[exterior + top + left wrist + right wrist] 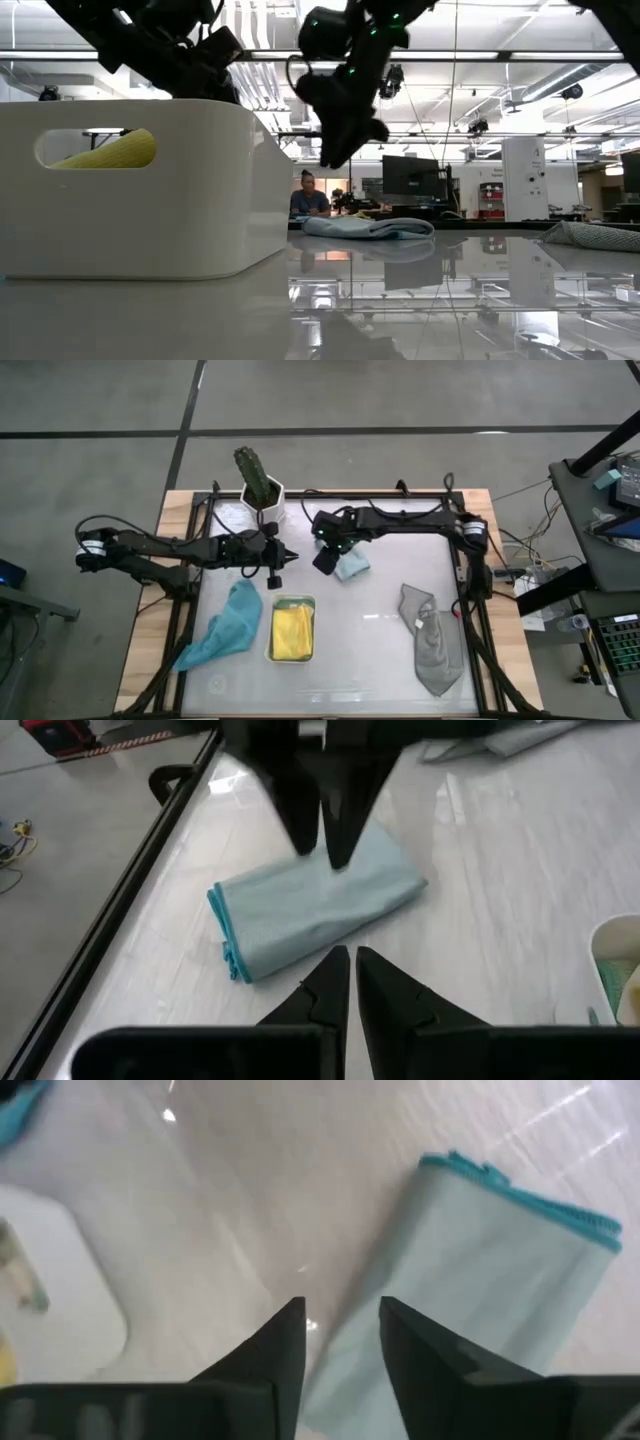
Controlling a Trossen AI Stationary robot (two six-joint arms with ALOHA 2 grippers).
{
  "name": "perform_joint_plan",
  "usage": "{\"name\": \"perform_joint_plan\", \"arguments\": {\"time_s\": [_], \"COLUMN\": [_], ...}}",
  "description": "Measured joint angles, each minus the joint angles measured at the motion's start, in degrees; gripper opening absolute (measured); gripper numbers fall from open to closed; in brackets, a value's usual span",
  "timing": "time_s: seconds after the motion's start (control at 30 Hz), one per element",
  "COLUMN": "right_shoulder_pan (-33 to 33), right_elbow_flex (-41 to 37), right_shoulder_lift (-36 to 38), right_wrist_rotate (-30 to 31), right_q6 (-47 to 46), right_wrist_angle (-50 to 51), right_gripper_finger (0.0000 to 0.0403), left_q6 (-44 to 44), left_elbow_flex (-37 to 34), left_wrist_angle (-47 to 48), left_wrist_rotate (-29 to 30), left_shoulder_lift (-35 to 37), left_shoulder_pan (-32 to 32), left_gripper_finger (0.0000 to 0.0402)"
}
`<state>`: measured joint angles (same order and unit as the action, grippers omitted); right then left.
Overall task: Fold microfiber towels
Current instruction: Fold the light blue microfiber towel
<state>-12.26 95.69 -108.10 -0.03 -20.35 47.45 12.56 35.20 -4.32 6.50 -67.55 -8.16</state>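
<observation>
White tray near the desk's front edge, yellow towel inside; teal towel and grey towel flat to either side. Farther back, folded light blue towel lying just beside right tool, fingers apart and empty. Left tool hovering nearby, closed on nothing.

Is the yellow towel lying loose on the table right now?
No. The yellow towel sits inside the white tray, as seen from above.
</observation>
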Motion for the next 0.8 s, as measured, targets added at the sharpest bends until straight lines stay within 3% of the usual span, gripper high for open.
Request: {"name": "perform_joint_plan", "arguments": {"time_s": [0.3, 0.53, 0.8], "right_shoulder_pan": [0.45, 0.42, 0.71], "right_elbow_flex": [-14.47, -24.68, -30.56], "right_shoulder_lift": [4.25, 4.24, 4.07], "right_wrist_rotate": [-0.42, -11.19, -12.76], "right_q6": [0.48, -0.74, -4.32], "right_wrist_angle": [-7.01, -17.77, -24.84], "right_gripper_finger": [0.0016, 0.0011, 0.0011], "left_q6": [-0.02, -0.07, -0.09], "left_elbow_flex": [0.0, 0.0, 0.0], "left_wrist_angle": [0.29, 0.27, 0.14], "left_wrist_rotate": [0.0, 0.0, 0.0], "left_shoulder_lift": [-0.02, -0.02, -0.02], "left_shoulder_pan": [0.0, 0.0, 0.0], "left_gripper_finger": [0.0008, 0.0008, 0.0008]}}
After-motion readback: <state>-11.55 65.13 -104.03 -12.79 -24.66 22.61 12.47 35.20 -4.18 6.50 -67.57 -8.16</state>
